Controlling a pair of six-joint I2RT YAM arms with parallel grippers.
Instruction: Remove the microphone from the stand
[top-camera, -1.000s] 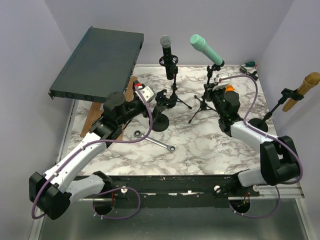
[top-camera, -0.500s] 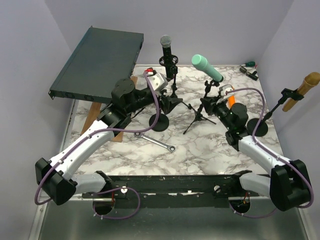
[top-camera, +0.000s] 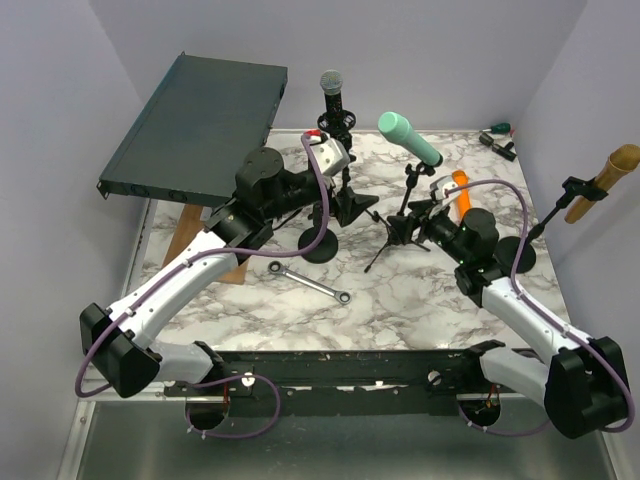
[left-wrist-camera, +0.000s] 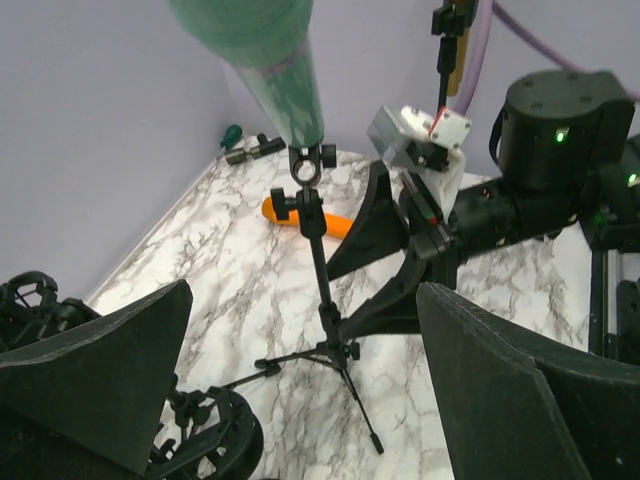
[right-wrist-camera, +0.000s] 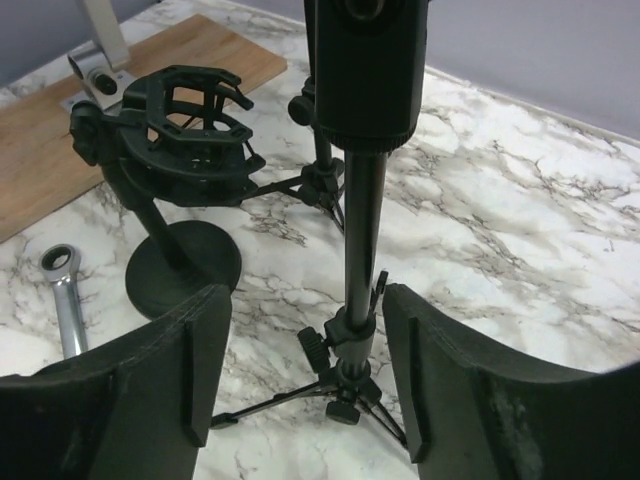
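A mint-green microphone (top-camera: 409, 138) sits tilted in the clip of a small black tripod stand (top-camera: 397, 228) at mid-table. In the left wrist view the microphone (left-wrist-camera: 262, 45) fills the top, and the stand's pole (left-wrist-camera: 319, 262) rises beyond my wide-open left gripper (left-wrist-camera: 300, 400). My left gripper (top-camera: 355, 207) hovers just left of the stand. My right gripper (top-camera: 413, 224) is low at the stand's right. In the right wrist view that gripper (right-wrist-camera: 308, 372) is open. The pole (right-wrist-camera: 362, 230) stands between its fingers (right-wrist-camera: 203, 360) with a gap on each side.
A black microphone (top-camera: 333, 95) stands on another tripod behind. An empty shock mount (right-wrist-camera: 185, 140) sits on a round base (top-camera: 320, 247). A wrench (top-camera: 308, 282) lies in front, a wooden board (right-wrist-camera: 150, 85) and black rack case (top-camera: 200, 125) left, a wooden-coloured microphone (top-camera: 608, 172) right, an orange-handled tool (left-wrist-camera: 300, 215) behind.
My right gripper has opened off the tripod's pole after dragging the stand toward the middle. The left arm has swung forward and right, closer to the stand.
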